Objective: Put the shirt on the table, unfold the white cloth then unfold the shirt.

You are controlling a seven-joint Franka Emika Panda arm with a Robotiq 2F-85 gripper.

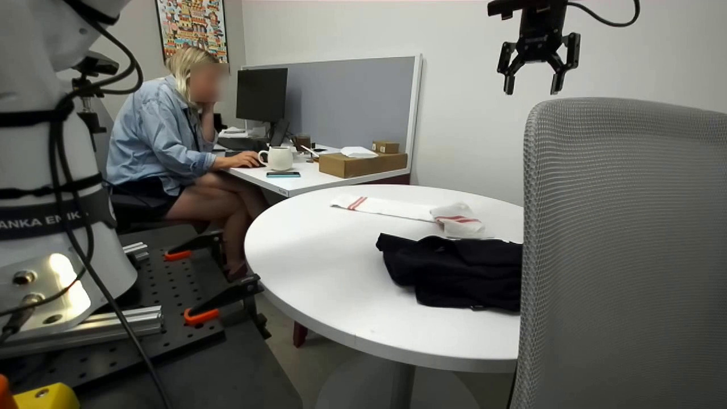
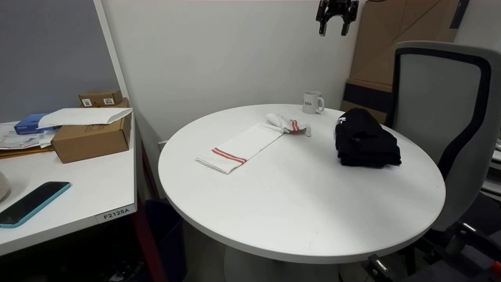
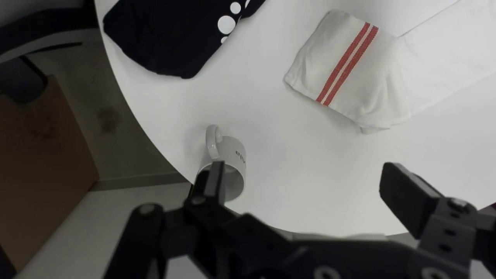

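The black shirt (image 2: pixel 368 147) lies folded into a compact, layered bundle on the round white table (image 2: pixel 293 207), near the edge; a small white print shows on its fabric, and in an exterior view the mesh office chair (image 1: pixel 619 255) hides part of it. Well apart from it on the same top is the red-striped white cloth (image 2: pixel 240 145), a long narrow strip: one striped end lies flat, while the other is bunched and turned over on itself. A white mug (image 2: pixel 311 103) with dark lettering stands upright near the rim, its handle towards the shirt. The gripper (image 1: pixel 532 91) hangs in the air in both exterior views, well above the table, pointing down; its jaws are spread wide, well away from shirt and cloth. In the wrist view it covers part of the mug. At the neighbouring desk (image 2: pixel 98 184) a person (image 1: pixel 153 125) sits before a monitor (image 1: pixel 261 94), with a cardboard box (image 2: pixel 92 143) and a teal-cased phone (image 2: pixel 35 203) on the desktop.
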